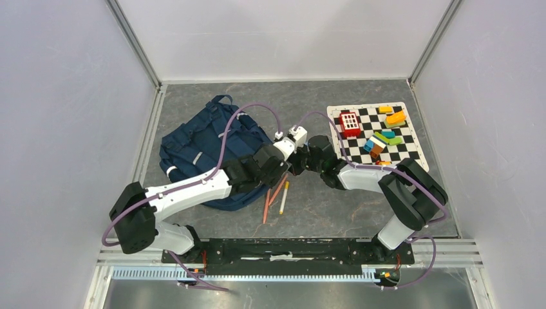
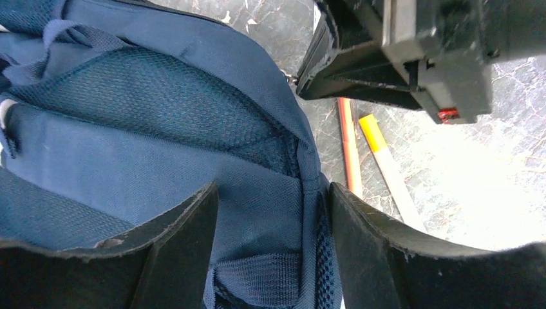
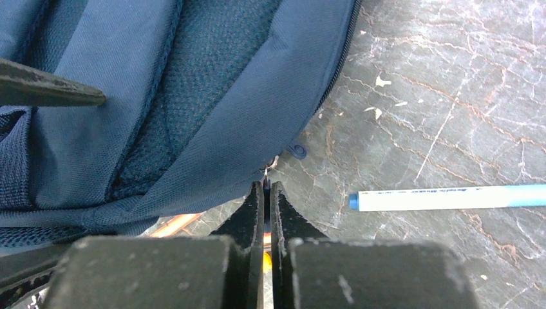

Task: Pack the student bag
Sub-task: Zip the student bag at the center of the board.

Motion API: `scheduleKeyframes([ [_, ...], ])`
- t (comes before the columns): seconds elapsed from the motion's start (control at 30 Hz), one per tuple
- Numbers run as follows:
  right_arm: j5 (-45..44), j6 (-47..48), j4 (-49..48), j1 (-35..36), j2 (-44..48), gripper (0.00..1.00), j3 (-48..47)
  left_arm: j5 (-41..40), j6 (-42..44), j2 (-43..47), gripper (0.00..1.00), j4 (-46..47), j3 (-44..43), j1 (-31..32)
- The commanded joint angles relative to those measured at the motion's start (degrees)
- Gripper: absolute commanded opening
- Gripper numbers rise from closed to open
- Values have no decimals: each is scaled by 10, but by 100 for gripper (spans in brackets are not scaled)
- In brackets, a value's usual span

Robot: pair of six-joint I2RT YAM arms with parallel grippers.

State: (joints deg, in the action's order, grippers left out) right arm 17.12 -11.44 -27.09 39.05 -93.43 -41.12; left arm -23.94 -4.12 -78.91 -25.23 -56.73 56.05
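One task item: student bag (image 1: pixel 206 145), lying on desk (image 1: pixel 360 212), left of centre.
Left fingers (image 2: pixel 203 212): apart, straddling the bag's edge fabric.
Right fingers (image 3: pixel 254 206): pressed together, tips at zip pull (image 3: pixel 267 168).
Pens (image 1: pixel 283 196): on desk, just beside bag.

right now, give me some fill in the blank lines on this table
1. The student bag is ____ in colour.
2. The right gripper has its jaws ____.
3. The left gripper straddles the bag's edge with its jaws ____.
4. The coloured blocks lie on a mat with a ____ pattern.
Missing words: blue; shut; open; checkered.
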Motion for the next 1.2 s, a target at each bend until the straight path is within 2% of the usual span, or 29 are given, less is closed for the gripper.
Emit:
scheduleKeyframes([
  [0.0, 5, -7, -16, -11, 29, 0, 4, -10, -30, -4, 67, 58, 27, 0],
  [0.03, 5, -7, -14, -12, 30, 0, 4, -10, -29, -7, 64, 60, 30, 0],
  [0.07, 5, -7, -12, -13, 31, 0, 3, -10, -27, -11, 52, 60, 33, 0],
  [0.1, 4, -6, -9, -13, 31, 0, 1, -14, -25, -11, 21, 60, 37, 0],
  [0.13, 2, -4, -6, -13, 32, 0, -1, -25, -26, -6, 3, 65, 45, 0],
  [0.2, -8, 3, 3, -13, 33, 0, -6, -19, -17, 17, 2, 79, 64, 0],
  [0.33, -22, 24, 29, -13, 25, 0, -30, 88, 22, 92, 2, 76, 94, 0],
  [0.5, 3, 50, 75, -25, -8, 0, -94, 202, 65, 158, 2, -40, 80, 0],
  [0.57, 12, 69, 111, -29, -30, 0, -132, 219, 72, 178, 2, -94, 70, 0],
  [0.77, 33, 107, 194, -33, -111, 0, -244, 203, 84, 239, 2, -186, 32, 0],
  [1.03, 63, 94, 202, -37, -215, 0, -344, 161, 94, 281, 2, -235, -32, 0],
  [1.17, 77, 80, 185, -37, -233, 0, -360, 124, 99, 281, 2, -246, -45, 0],
])
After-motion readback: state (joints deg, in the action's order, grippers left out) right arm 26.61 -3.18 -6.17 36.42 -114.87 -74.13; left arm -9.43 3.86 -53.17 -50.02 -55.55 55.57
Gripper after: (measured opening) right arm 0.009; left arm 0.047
